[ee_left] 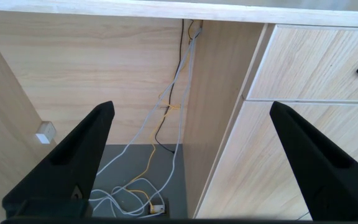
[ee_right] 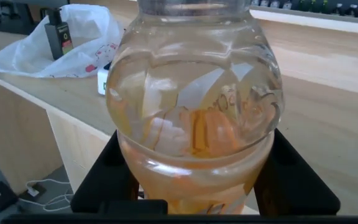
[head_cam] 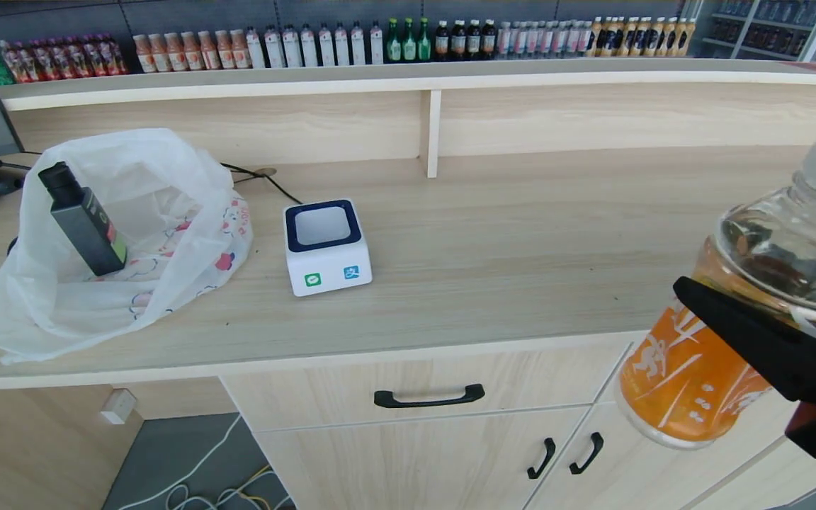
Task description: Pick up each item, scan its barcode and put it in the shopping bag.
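At the right edge of the frame the right tool (head_cam: 769, 347) is clamped round a bottle (head_cam: 691, 382) held out past the tabletop's (head_cam: 521, 234) front, the left tool (ee_left: 191, 115) gapes empty by the cupboards, and the bag (head_cam: 167, 184), left of the scanner (head_cam: 326, 244), holds what may be a dark flask (head_cam: 86, 223).

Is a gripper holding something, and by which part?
The right gripper holds the bottle around its middle, just below the shoulder. The left gripper is open and empty.

Bottle (head_cam: 684, 375) cap cut off (head view's right edge).
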Tool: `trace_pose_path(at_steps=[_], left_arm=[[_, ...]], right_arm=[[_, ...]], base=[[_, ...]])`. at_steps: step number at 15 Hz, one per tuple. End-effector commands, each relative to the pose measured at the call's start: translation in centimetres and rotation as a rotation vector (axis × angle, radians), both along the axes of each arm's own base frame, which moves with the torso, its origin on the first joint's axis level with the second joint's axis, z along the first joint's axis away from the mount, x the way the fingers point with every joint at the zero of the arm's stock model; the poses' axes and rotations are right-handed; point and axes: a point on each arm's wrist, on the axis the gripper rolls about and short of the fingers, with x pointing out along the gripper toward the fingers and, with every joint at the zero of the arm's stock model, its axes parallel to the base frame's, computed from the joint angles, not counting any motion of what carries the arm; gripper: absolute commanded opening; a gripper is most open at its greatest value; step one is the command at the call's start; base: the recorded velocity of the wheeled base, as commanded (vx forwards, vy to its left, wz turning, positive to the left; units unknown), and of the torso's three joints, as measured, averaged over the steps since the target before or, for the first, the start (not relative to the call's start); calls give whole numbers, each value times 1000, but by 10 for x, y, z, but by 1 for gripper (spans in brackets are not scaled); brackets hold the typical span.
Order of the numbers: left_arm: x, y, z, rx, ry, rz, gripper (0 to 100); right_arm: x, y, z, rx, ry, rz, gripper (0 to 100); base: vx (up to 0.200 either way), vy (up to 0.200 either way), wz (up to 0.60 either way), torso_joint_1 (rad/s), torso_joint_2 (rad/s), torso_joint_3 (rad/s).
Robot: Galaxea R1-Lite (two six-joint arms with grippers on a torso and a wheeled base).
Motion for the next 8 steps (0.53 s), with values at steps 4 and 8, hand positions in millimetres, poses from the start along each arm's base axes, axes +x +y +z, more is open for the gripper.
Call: trace_pose_path(at_steps=[4,8], left_arm=[[0,0,0,0,0,0,100],[0,0,0,0,0,0,100]], right_arm=[[22,42,-7,-298,-120,12,0],[14,79,0,-391,-247,115,0]], base=[[0,0,0,0,0,0],[0,0,0,0,0,0]])
